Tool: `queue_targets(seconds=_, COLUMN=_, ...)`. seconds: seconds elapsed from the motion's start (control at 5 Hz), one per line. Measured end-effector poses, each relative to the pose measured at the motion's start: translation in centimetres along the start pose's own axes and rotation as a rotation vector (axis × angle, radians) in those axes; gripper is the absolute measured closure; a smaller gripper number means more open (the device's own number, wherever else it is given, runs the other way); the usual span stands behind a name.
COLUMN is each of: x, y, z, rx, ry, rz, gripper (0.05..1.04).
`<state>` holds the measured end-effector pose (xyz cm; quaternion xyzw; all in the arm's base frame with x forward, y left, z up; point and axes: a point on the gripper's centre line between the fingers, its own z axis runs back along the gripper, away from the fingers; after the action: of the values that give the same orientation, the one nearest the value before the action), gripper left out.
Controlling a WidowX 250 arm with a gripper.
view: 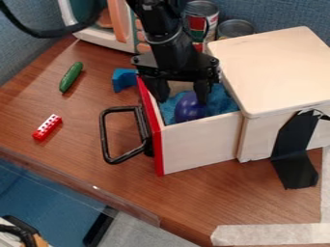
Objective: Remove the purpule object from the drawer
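The fingers [202, 90] stand apart, one near the red drawer front, the other by the purple object [189, 108]; contact is unclear. Rounded and glossy, it lies on blue cloth [222, 101] inside the open drawer [199, 144]. Probably light and slippery, it wants a centred grip across its middle.

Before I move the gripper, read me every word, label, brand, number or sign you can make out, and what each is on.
No text can be read here.
Label on the taller-looking can behind the arm: too small and partly hidden to read.
Purple object: no lettering visible.
Drawer: none visible on its pale side.
Pale tape at the table edge: none visible.
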<state>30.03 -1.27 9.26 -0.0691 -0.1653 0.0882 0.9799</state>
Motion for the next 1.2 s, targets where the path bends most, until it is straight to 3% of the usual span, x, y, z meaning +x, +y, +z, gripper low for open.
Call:
queue_targets(seconds=0.6, x=-0.2, y=0.8, z=-2.1, rx=0.03, ry=0.007, rz=0.033, gripper=0.083)
queue_targets(seconds=0.8, x=-0.3, y=1.3, z=-2.7, rx=0.047, ry=-0.001, rz=0.042, gripper=0.134)
queue_targets(seconds=1.0, x=-0.3, y=1.3, z=-2.7, rx=0.04, ry=-0.006, rz=0.055, gripper=0.37)
queue_targets(seconds=1.2, x=-0.5, y=1.4, z=-2.1, rx=0.018, ry=0.011, rz=0.075, gripper=0.376)
